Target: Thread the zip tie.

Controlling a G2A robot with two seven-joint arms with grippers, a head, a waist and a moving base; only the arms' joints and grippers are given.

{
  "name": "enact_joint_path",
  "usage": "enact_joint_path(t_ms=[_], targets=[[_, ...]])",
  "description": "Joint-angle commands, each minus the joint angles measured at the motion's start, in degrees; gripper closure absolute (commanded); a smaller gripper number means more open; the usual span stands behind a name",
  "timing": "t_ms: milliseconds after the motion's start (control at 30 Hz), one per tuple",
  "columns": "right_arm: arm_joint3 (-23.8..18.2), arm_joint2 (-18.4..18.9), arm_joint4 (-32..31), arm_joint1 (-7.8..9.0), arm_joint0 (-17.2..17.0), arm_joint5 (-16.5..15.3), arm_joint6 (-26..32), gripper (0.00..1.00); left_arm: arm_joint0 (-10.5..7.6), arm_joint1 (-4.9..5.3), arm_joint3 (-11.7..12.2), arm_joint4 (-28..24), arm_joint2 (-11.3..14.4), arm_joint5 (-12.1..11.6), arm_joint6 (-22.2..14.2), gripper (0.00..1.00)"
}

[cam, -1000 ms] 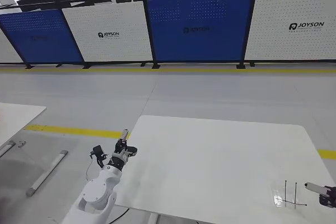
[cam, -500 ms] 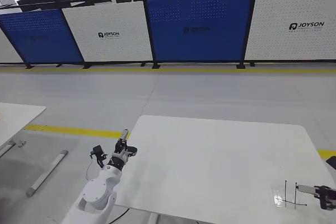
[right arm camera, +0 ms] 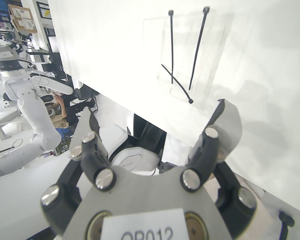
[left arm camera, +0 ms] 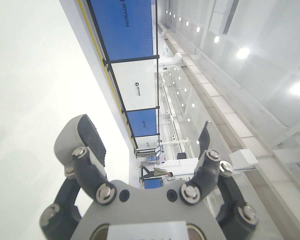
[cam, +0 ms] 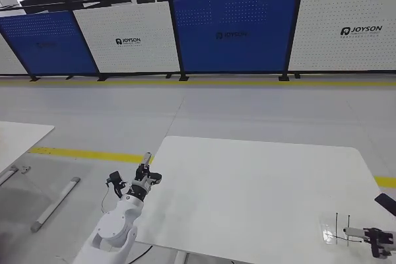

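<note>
Three black zip ties lie on a clear sheet [right arm camera: 215, 51] at the near right corner of the white table [cam: 251, 191]. Two of them [right arm camera: 171, 48] [right arm camera: 197, 48] run side by side, and the third zip tie [right arm camera: 176, 82] lies slanted across the end of one. In the top view the zip ties [cam: 336, 228] are thin dark lines. My right gripper [right arm camera: 153, 108] [cam: 351, 231] hovers open and empty just beside them, over the table's edge. My left gripper [left arm camera: 145, 123] [cam: 146, 160] is open and empty at the table's far left edge.
A second white table [cam: 13, 142] stands off to the left across a floor gap. Blue and white pegboard panels [cam: 231, 36] line the back. My own left arm [right arm camera: 27, 96] shows beyond the table's left end in the right wrist view.
My right gripper has moved lower beside the zip ties. The left arm has kept still.
</note>
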Motion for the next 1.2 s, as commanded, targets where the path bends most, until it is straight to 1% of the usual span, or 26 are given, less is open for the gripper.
enact_joint_path(t_ms=[0, 267, 300, 367, 433, 500, 533, 833, 900, 933, 1000, 1067, 1100, 1133, 1167], targets=[[0.0, -0.1, 0.6, 0.35, 0.0, 0.3, 0.0, 0.0, 0.0, 0.0, 0.0, 0.0, 0.0, 0.0, 0.0, 0.0], [0.0, -0.1, 0.6, 0.35, 0.0, 0.3, 0.0, 0.0, 0.0, 0.0, 0.0, 0.0, 0.0, 0.0, 0.0, 0.0], [1.6, 0.2, 1.7, 0.25, 0.0, 1.6, -1.5, 0.0, 0.0, 0.0, 0.0, 0.0, 0.0, 0.0, 0.0, 0.0], [2.8, 0.0, 5.7, 0.0, 0.1, 1.9, -0.9, 0.0, 0.0, 0.0, 0.0, 0.0, 0.0, 0.0, 0.0, 0.0], [4.0, 0.0, 6.4, 0.02, 0.5, 4.0, -0.1, 0.0, 0.0, 0.0, 0.0, 0.0, 0.0, 0.0, 0.0, 0.0], [4.2, -0.8, 6.1, 0.17, 0.9, 7.2, 0.0, 0.0, 0.0, 0.0, 0.0, 0.0, 0.0, 0.0, 0.0, 0.0], [4.2, -1.0, 5.8, 0.22, 1.0, 7.7, 0.0, 0.0, 0.0, 0.0, 0.0, 0.0, 0.0, 0.0, 0.0, 0.0], [4.2, -1.0, 5.8, 0.22, 1.0, 7.7, 0.0, 0.0, 0.0, 0.0, 0.0, 0.0, 0.0, 0.0, 0.0, 0.0], [4.9, -0.6, 6.1, 0.19, 0.9, 7.5, -1.1, 0.0, 0.0, 0.0, 0.0, 0.0, 0.0, 0.0, 0.0, 0.0], [5.4, -0.2, 6.8, 0.12, 0.5, 6.8, -2.6, 0.0, 0.0, 0.0, 0.0, 0.0, 0.0, 0.0, 0.0, 0.0], [4.7, 0.9, 7.3, 0.15, -0.8, 6.0, -4.3, 0.0, 0.0, 0.0, 0.0, 0.0, 0.0, 0.0, 0.0, 0.0], [3.5, 2.0, 6.4, 0.32, -2.0, 7.2, -5.6, 0.0, 0.0, 0.0, 0.0, 0.0, 0.0, 0.0, 0.0, 0.0], [2.5, 2.6, 5.8, 0.4, -2.8, 8.7, -6.7, 0.0, 0.0, 0.0, 0.0, 0.0, 0.0, 0.0, 0.0, 0.0], [1.9, 2.9, 5.6, 0.44, -3.2, 9.5, -7.0, 0.0, 0.0, 0.0, 0.0, 0.0, 0.0, 0.0, 0.0, 0.0], [1.9, 2.9, 5.6, 0.44, -3.2, 9.5, -7.0, 0.0, 0.0, 0.0, 0.0, 0.0, 0.0, 0.0, 0.0, 0.0]])
